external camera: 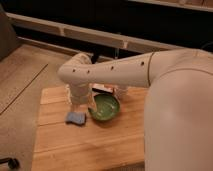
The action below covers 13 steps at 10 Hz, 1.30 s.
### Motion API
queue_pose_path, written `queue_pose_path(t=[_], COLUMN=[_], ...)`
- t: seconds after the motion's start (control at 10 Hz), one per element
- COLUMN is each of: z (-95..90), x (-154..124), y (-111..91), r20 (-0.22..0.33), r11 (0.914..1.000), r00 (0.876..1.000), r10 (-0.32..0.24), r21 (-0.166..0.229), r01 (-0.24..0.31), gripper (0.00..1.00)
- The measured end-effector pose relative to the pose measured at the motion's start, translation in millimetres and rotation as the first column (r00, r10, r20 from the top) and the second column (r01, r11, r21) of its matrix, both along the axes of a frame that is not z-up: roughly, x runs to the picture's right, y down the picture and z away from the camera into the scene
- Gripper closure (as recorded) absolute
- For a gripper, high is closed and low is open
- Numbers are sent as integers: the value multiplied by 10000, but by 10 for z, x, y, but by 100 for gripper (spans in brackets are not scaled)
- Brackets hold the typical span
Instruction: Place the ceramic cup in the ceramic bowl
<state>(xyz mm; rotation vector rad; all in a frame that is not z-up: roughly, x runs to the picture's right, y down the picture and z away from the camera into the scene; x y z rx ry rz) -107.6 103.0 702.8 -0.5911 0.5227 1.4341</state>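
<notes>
The ceramic bowl (106,108), green inside with a darker rim, sits on the wooden table (85,145) near its middle. My white arm (115,70) reaches in from the right, bends at the left and comes down to the gripper (92,106), which is at the bowl's left rim. I cannot make out the ceramic cup for certain. A small white object (120,92) peeks out under the forearm just behind the bowl, mostly hidden, and I cannot tell whether it is the cup or the bottle.
A blue sponge (76,118) lies on the table just left of the bowl. Another pale shape (68,93) shows left of the wrist. The table's left edge drops to a speckled floor (20,85). A dark shelf unit (100,30) stands behind.
</notes>
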Motion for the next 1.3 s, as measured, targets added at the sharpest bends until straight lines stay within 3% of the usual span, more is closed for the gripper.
queue_pose_path(t=[0.5, 0.7, 0.8, 0.9, 1.1, 1.2, 1.3], z=[5, 73, 116, 134, 94, 46, 24], x=[7, 8, 8, -4, -40, -40, -13], y=[-10, -163, -299, -448, -738, -970, -1092], r20=[7, 340, 674, 1053, 1654, 1866, 1895], r11=[10000, 9968, 9897, 9758, 9310, 8876, 8615], r00=[10000, 9987, 9942, 9825, 9366, 8930, 8678], r10=[-29, -370, -841, -1536, -3090, -4095, -4594], r21=[69, 725, 1219, 1725, 2540, 3079, 3328], r01=[29, 344, 754, 1340, 2623, 3426, 3834], gripper=[35, 35, 35, 35, 35, 35, 35])
